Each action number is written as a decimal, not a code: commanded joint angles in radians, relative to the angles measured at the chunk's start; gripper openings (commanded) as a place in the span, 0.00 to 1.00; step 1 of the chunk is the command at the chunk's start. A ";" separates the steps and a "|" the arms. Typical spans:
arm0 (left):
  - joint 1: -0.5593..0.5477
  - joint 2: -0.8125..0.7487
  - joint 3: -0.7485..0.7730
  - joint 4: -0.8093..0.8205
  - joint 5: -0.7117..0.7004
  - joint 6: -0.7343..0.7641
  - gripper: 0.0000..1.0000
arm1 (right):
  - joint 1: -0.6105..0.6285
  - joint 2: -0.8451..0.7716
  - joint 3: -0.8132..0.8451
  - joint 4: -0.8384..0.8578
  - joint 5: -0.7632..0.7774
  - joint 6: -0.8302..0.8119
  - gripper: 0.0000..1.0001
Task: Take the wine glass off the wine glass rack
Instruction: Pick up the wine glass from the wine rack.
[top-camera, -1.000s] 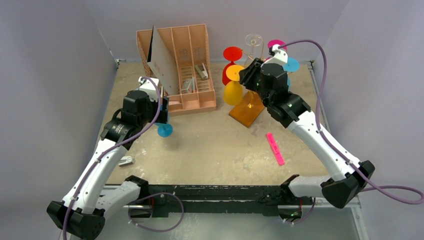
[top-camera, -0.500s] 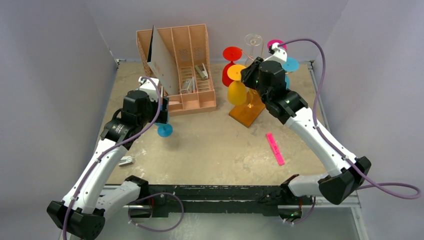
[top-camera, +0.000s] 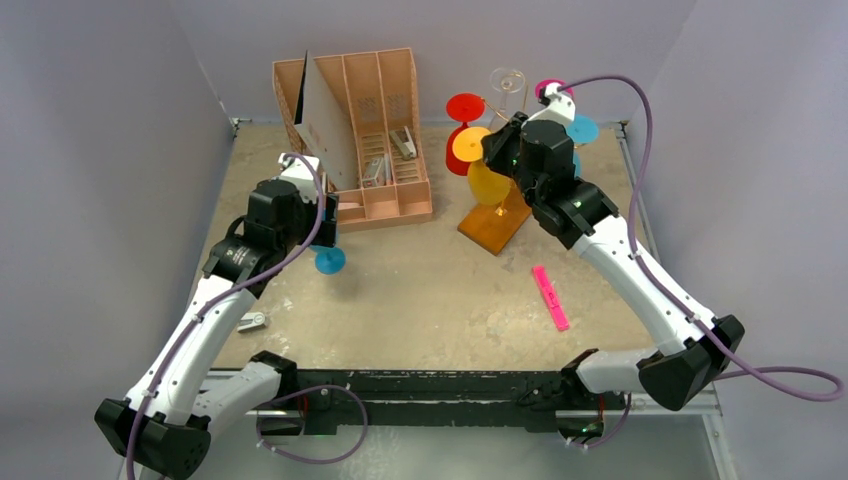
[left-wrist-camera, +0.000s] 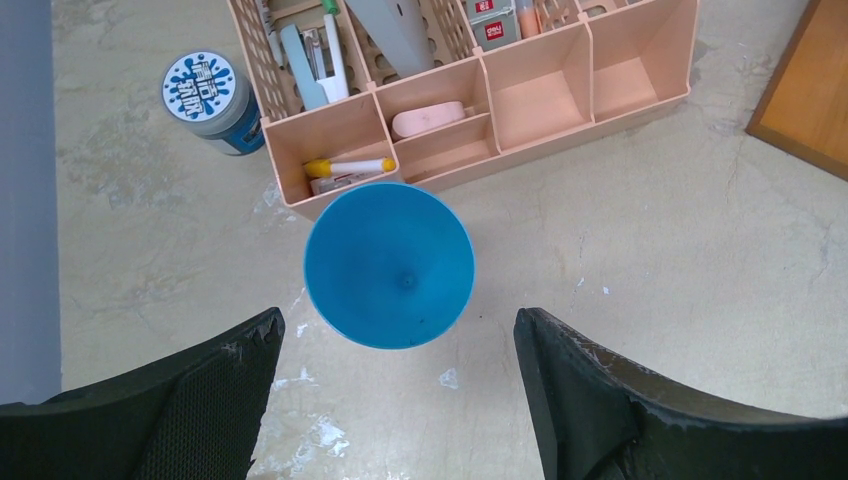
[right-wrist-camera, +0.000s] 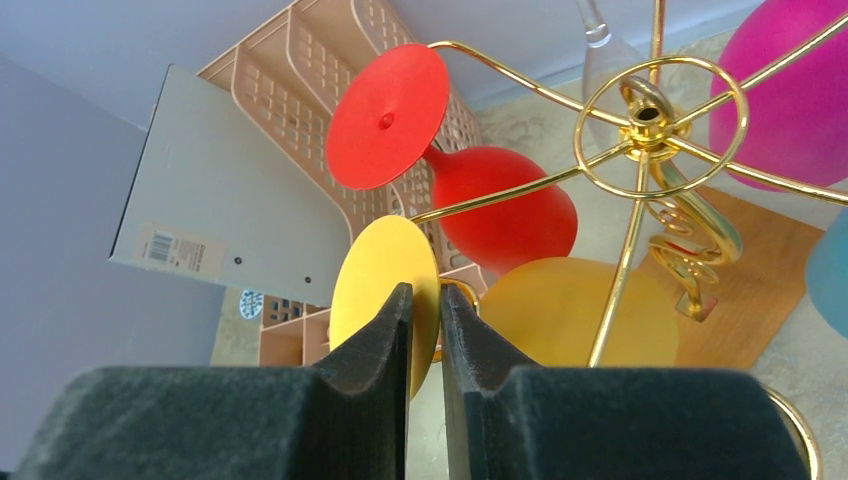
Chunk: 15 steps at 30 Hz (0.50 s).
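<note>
Swung rightward, the yellow plastic wine glass (top-camera: 488, 183) hangs upper centre on the gold-wire, wooden-based wine glass rack (top-camera: 495, 225). Right gripper (right-wrist-camera: 425, 300) pinches its foot; left gripper (left-wrist-camera: 395, 325) stands wide. Hazard: foot snags wire, rack tips.

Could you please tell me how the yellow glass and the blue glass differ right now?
The yellow glass hangs upside down on the rack; the blue glass stands mouth-up on the table. The right gripper pinches the yellow glass's foot; the open left gripper only hovers over the blue glass. Both are solid-coloured glasses.
</note>
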 joint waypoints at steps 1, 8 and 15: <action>0.006 0.002 0.006 0.021 -0.005 -0.007 0.84 | -0.006 -0.020 0.035 0.023 -0.037 0.016 0.07; 0.006 0.021 0.009 0.017 0.018 -0.008 0.84 | -0.019 -0.009 0.036 0.080 -0.092 0.089 0.00; 0.006 0.026 0.011 0.013 0.009 -0.007 0.84 | -0.028 0.009 0.040 0.104 -0.069 0.110 0.00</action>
